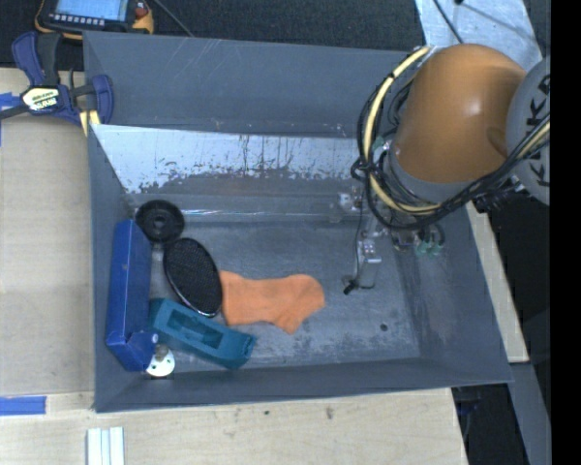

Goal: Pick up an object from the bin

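My gripper (356, 279) hangs low over the bin floor at the middle right, under the orange dome of the wrist. Just left of it lies a crumpled orange cloth (271, 301), whose right end is a short gap from the gripper's tip. I see nothing held by the gripper. A black oval brush (194, 275) rests against the cloth's left end.
Along the bin's left wall lies a long blue box (128, 294), with a black round disc (160, 221) at its far end. A teal block (201, 333) and a small white piece (159, 362) sit at the front left. Bare floor surrounds the gripper.
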`<move>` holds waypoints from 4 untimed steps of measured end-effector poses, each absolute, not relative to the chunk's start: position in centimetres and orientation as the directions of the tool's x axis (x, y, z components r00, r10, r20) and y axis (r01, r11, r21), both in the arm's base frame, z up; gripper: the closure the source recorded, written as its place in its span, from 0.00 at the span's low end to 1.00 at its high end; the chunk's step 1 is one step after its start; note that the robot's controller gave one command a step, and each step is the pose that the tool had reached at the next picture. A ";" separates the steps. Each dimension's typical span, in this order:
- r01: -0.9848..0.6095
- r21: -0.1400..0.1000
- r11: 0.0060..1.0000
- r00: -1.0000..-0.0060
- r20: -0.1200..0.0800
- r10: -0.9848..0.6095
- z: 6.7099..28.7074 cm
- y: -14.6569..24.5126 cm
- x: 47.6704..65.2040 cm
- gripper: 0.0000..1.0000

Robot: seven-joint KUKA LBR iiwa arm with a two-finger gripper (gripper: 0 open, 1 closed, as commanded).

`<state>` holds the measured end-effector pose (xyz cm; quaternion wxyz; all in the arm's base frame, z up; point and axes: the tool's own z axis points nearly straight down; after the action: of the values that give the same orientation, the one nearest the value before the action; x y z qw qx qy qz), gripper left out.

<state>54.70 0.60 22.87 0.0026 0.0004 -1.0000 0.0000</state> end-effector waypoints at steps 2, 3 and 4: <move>-0.017 -0.002 1.000 -1.000 -0.013 -0.017 19.3 4.7 55.8 0.00; -0.050 0.004 0.999 -0.999 0.002 -0.050 16.2 7.2 54.4 0.00; -0.034 0.001 0.999 -0.999 -0.004 -0.034 10.6 10.9 56.9 1.00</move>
<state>56.89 10.90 10.58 -0.0022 0.0169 -0.9999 -0.0005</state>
